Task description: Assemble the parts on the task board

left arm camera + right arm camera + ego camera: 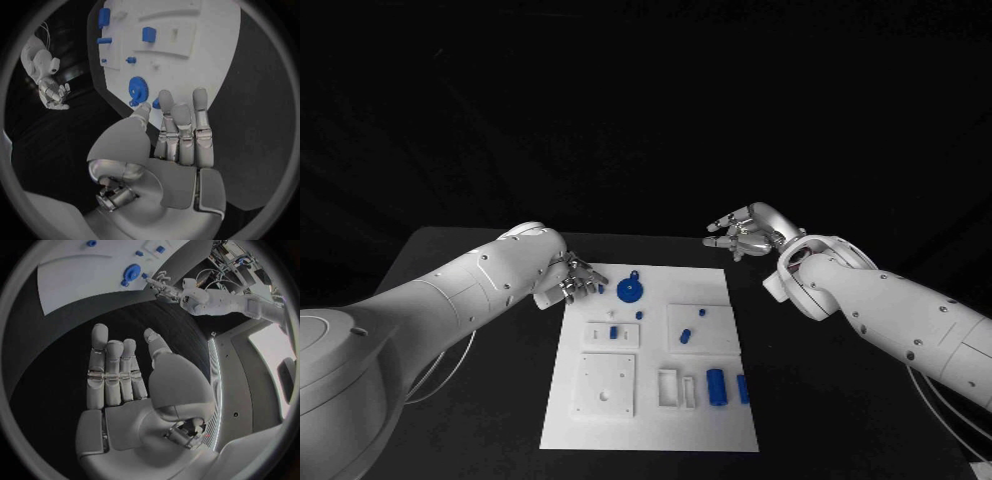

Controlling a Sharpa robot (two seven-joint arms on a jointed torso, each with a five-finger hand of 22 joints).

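The white task board [646, 420] lies in the middle of the black table. A blue gear [630, 291] sits near its far edge, also seen as the blue gear [139, 90] and the blue gear [131, 272]. My left hand [577, 278] hovers at the board's far left corner with curled fingers [181, 135]. A small blue piece [156, 103] shows between its thumb tip and fingertips; I cannot tell if they touch it. My right hand [750, 232] hangs over bare table beyond the board's far right corner, its palm [119, 375] flat and holding nothing.
Nearer on the board are two blue cylinders [715, 387], a blue block [685, 335], small blue pegs [639, 315] and raised white plates [607, 384]. Black table [834, 400] runs along both sides of the board.
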